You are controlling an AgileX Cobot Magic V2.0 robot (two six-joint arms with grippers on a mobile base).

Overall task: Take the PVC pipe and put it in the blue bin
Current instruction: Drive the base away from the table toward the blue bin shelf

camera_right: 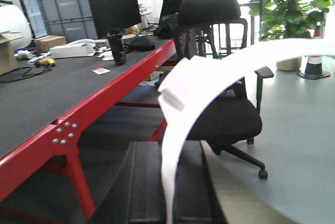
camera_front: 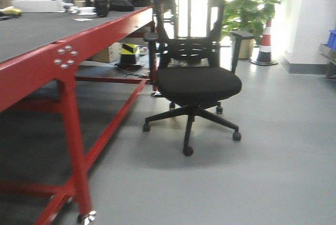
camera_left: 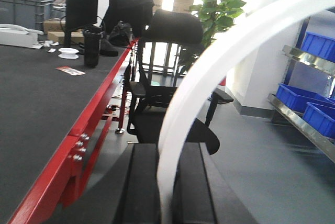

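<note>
Lightness and stiffness we expected of the PVC pipe, seemingly the long white curved strip between the two grippers; its thick band looked graspable. The strip rose between the fingers of the left gripper and the right gripper; whether clamped, we couldn't tell.

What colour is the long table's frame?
Red; the table frame shows best in the exterior front-facing view.
</note>
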